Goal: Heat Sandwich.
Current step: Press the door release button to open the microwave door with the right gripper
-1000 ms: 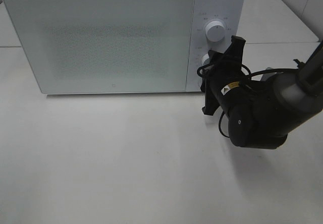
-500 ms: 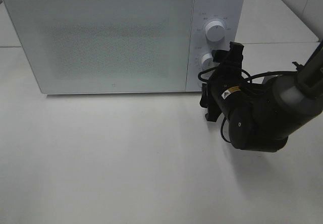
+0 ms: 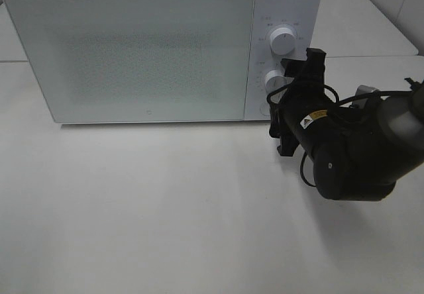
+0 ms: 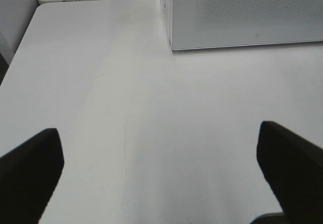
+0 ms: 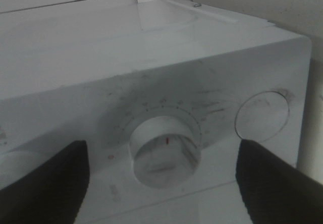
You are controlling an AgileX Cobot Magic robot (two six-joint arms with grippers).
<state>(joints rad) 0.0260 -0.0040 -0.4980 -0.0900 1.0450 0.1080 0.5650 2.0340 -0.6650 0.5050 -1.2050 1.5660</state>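
I see no sandwich; possibly inside the closed microwave [image 3: 146, 49]. I judge it soft, light: grip crusts gently. My right gripper [image 5: 161, 181] straddles the dial [image 5: 164, 151], spread, empty; left gripper [image 4: 159, 178] wide, empty.

Close on the white microwave [image 5: 75, 57] control panel, grey smudges across it. Round dial [image 5: 164, 151] centred, tick marks ringed around it, thin red pointer line [image 5: 167, 141] on its face. Right pincer [image 5: 161, 178]: two dark, blurred fingers [image 5: 45, 188] spread wide, one either side of the dial, neither touching it. Beyond one finger, a flat round disc [image 5: 262, 115] set in the panel near its rounded corner. Beyond the other, the edge of a second dial [image 5: 10, 168], mostly cut off. Pale wall [image 5: 252, 2] behind the microwave's top
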